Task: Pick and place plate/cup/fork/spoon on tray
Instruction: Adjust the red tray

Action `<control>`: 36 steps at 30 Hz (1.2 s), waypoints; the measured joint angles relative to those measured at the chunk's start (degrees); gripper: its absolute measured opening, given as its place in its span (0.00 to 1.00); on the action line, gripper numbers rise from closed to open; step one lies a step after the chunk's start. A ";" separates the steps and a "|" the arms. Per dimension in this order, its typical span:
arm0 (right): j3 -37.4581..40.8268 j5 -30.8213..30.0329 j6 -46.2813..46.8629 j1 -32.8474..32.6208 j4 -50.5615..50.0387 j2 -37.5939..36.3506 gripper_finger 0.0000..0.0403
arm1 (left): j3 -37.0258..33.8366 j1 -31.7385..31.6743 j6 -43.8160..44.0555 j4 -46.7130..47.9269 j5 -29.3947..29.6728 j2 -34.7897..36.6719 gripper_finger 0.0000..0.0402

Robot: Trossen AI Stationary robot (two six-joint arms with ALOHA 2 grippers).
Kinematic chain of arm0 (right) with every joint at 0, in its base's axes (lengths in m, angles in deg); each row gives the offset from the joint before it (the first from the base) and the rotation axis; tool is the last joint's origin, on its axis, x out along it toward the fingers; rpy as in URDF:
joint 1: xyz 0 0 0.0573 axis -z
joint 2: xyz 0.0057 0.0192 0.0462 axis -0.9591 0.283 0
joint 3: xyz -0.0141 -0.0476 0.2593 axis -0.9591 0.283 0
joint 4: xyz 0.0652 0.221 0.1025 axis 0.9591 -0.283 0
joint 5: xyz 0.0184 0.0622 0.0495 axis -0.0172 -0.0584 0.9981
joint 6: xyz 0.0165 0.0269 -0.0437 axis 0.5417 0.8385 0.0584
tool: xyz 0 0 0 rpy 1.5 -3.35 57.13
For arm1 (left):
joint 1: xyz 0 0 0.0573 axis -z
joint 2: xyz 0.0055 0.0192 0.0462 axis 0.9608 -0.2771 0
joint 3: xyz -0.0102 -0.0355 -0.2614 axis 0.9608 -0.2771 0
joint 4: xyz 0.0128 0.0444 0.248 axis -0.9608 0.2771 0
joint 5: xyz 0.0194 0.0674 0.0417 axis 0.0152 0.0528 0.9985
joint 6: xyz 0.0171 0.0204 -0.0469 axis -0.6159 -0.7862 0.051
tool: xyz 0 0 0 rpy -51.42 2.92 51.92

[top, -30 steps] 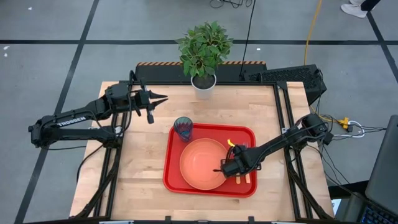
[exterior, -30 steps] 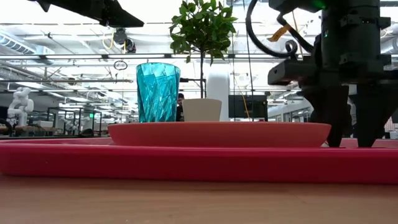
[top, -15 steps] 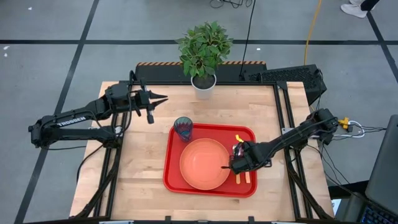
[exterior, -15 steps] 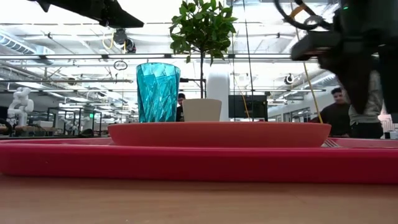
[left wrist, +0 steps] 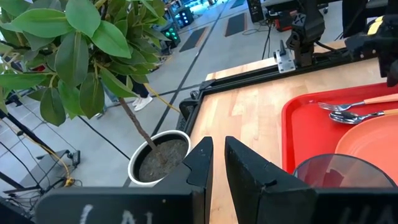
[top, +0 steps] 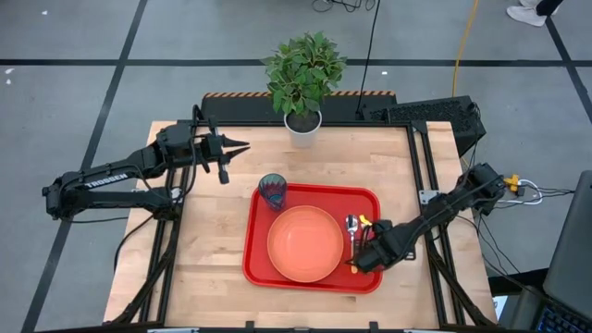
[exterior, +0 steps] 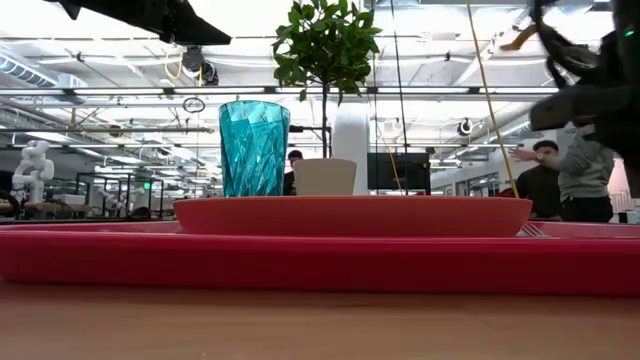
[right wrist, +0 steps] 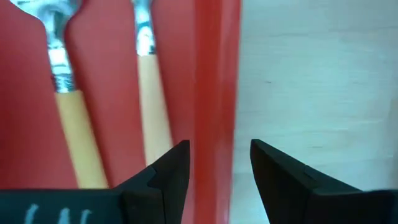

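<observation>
right tool [top: 363,262], fingers apart and empty, hovers over tray [top: 313,277] rim beside spoon [top: 352,231].

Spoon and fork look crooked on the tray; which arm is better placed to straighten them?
Right. Its tool hangs open at the tray edge beside the fork and spoon; the left tool waits far off near the plant.

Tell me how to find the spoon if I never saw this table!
Look for the big red tray in the middle of the table. To the right of the orange plate lie two orange-handled pieces side by side. The spoon is nearer the plate, with a rounded silver bowl; the fork has tines.
</observation>
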 joint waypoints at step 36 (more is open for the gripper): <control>-7.25 -2.11 2.56 -11.50 -5.06 -0.01 0.14 | 0.01 0.01 2.16 0.57 0.00 -0.02 0.12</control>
